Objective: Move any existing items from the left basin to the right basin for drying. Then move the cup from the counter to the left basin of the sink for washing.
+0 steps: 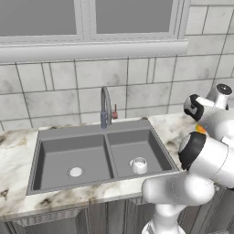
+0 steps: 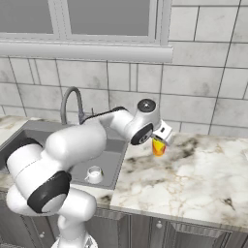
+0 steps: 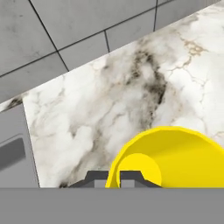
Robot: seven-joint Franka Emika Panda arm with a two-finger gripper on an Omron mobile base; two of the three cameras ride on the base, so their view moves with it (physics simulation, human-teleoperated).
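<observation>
One pincer [image 3: 113,177] closed on yellow cup [image 3: 175,157] rim | white mug [image 1: 138,165] in right basin [image 1: 147,147]

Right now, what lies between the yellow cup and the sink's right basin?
Bare marble counter and the sink's rim; nothing stands there. The right base view shows the cup at the gripper, with the white mug inside the right basin.
</observation>
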